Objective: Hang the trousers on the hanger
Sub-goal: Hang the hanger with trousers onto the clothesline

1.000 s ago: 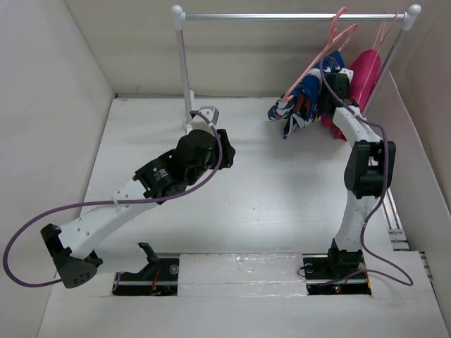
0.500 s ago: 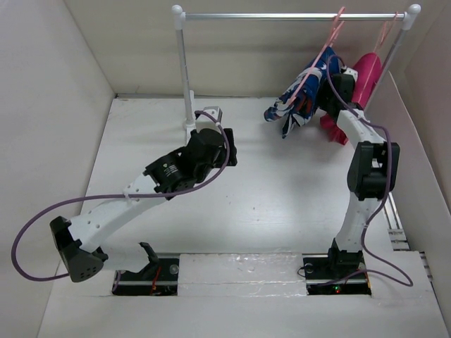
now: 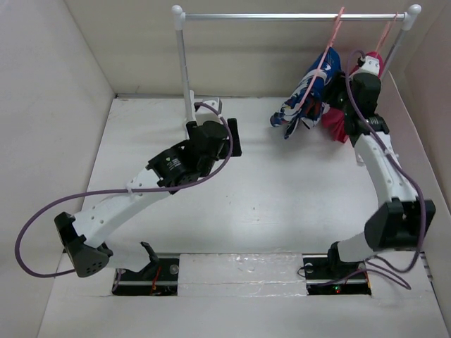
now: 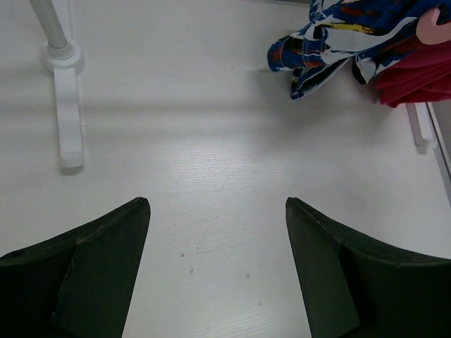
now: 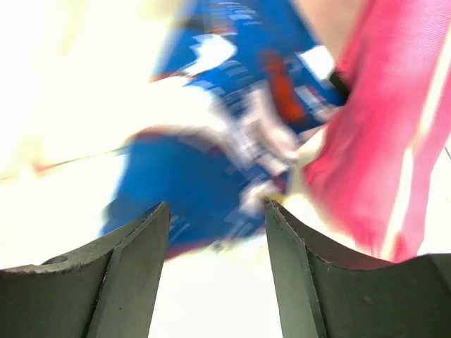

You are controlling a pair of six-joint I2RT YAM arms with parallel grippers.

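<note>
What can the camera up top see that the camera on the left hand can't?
Only the top view shows the silver rail, the hook of the hanger up at it, and the whole left arm and right arm. Only the left wrist view shows the left gripper from inside: two dark fingers spread wide, with bare table between them. Both show the trousers, the pink garment beside them, and the white post.
</note>
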